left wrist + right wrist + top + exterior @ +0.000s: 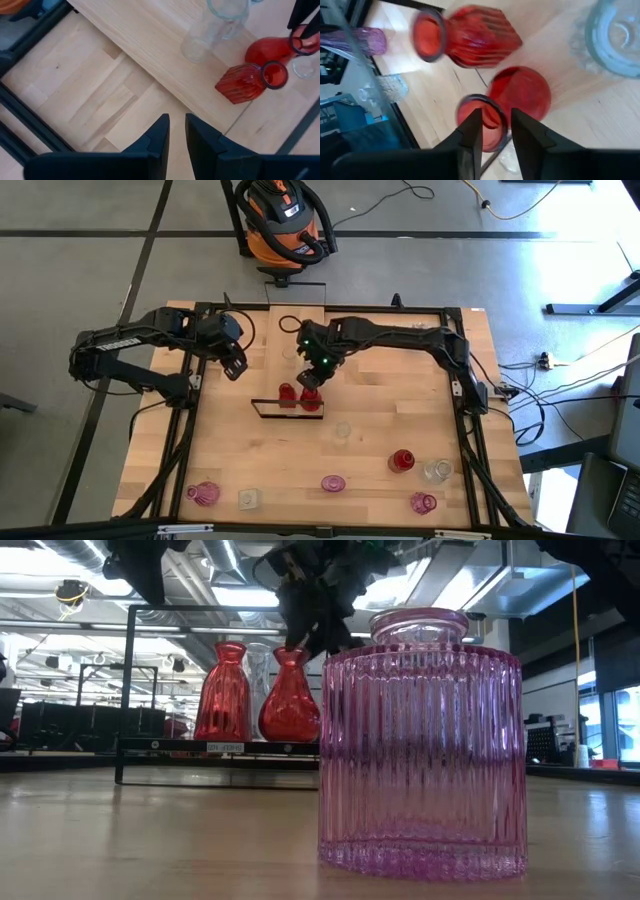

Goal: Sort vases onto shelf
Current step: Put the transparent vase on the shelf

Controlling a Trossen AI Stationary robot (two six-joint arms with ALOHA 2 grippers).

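Observation:
The shelf (297, 320) is a narrow light plank with a black frame at its near end. Two red vases (286, 394) (310, 400) stand upright on that end, with a clear vase (210, 30) behind them. My right gripper (496, 112) is open by a narrow gap right above the smooth red vase (520, 92); one finger is over its mouth and the other is outside the rim. My left gripper (176, 120), with a narrow gap between its fingers, hovers over the table (160, 430) left of the shelf and holds nothing. My right gripper comes from above, pointing down, at the smooth red vase's mouth rim (504, 117). One fingertip (474, 120) is over the opening and the other (520, 122) is beside the rim's outer edge. Whether either touches the glass, I cannot tell. The vase stands upright on the shelf.
Several more vases stand on the near part of the table: pink ones (203, 494) (333, 483) (423, 503), clear ones (248, 498) (343, 430) (437, 470) and a red one (402, 460). A black frame (195, 380) runs around the table. Free wood lies between the shelf and the near row.

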